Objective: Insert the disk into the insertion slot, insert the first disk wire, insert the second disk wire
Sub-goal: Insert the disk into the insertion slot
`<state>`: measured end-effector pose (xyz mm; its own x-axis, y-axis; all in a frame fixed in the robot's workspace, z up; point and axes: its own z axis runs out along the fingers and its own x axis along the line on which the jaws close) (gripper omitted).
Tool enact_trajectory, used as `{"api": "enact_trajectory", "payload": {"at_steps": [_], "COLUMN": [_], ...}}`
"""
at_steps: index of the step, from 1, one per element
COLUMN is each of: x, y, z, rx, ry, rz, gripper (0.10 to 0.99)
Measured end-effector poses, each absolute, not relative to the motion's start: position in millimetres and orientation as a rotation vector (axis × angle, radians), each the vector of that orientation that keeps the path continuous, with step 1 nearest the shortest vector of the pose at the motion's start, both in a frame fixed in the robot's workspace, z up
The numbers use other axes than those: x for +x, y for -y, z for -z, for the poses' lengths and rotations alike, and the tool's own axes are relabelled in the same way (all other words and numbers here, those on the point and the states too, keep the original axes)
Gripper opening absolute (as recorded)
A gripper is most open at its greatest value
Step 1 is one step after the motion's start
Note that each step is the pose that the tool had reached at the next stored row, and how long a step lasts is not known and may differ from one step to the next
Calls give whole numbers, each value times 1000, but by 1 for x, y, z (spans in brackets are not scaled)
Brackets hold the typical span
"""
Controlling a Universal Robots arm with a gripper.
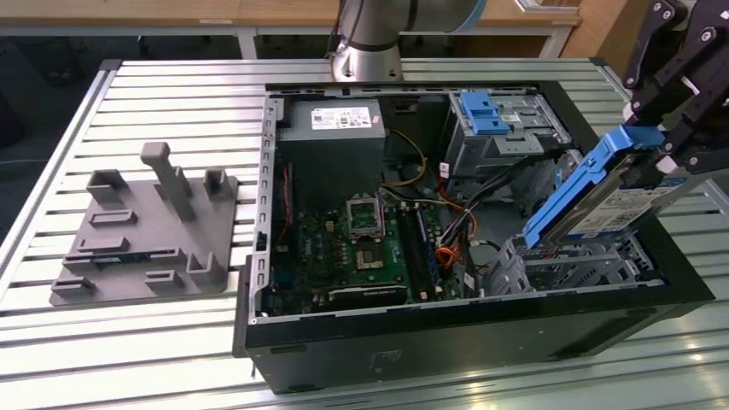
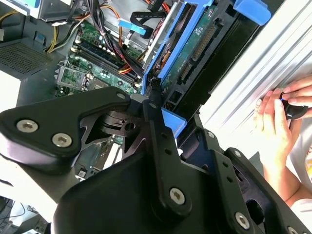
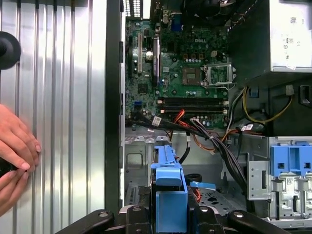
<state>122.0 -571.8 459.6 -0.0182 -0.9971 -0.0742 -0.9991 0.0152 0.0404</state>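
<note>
An open computer case [image 1: 456,312] lies on a slatted metal surface [image 1: 171,85]. In the exterior view the tool [image 1: 647,141] hangs over the case's 3 o'clock edge, its fingers pressed onto the upper end of the disk [image 1: 598,201] — pinching the blue carrier from both sides. The disk is off the surface and steeply tilted, with its held end high toward 1 o'clock and its free end low toward 7 o'clock. There it reaches the top edge of the insertion slot [image 1: 569,266]; whether the two touch cannot be told. That low perforated cage sits in the case's corner at about 4 o'clock, and the disk is not yet lying inside it. At 1 o'clock of the case stands a taller bay [image 1: 524,141] carrying a blue latch [image 1: 484,114]. The power supply [image 1: 336,120] lies at about 10 o'clock and the motherboard [image 1: 353,243] fills the middle. A bundle of black, orange and red wires [image 1: 456,226] runs between motherboard and cage. Well apart from the case, at 9 o'clock of the exterior view, a grey fixture [image 1: 148,231] with upright posts rests on the surface. The arm [image 1: 370,38] rises at 12 o'clock, behind the case. In the first wrist view a person's hand [image 3: 14,151] lies on the slats just outside the case wall.
</note>
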Motion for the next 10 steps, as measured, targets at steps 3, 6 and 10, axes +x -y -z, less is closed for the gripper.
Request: {"api": "enact_trajectory", "payload": {"at_steps": [3, 6, 10], "x": [121, 121, 121], "y": [572, 572, 572], "z": [-458, -457, -455], "rx": [-2184, -2184, -2184], "ry": [-2221, -2221, -2221], "rz": [-126, -126, -126], "gripper": [365, 365, 365]}}
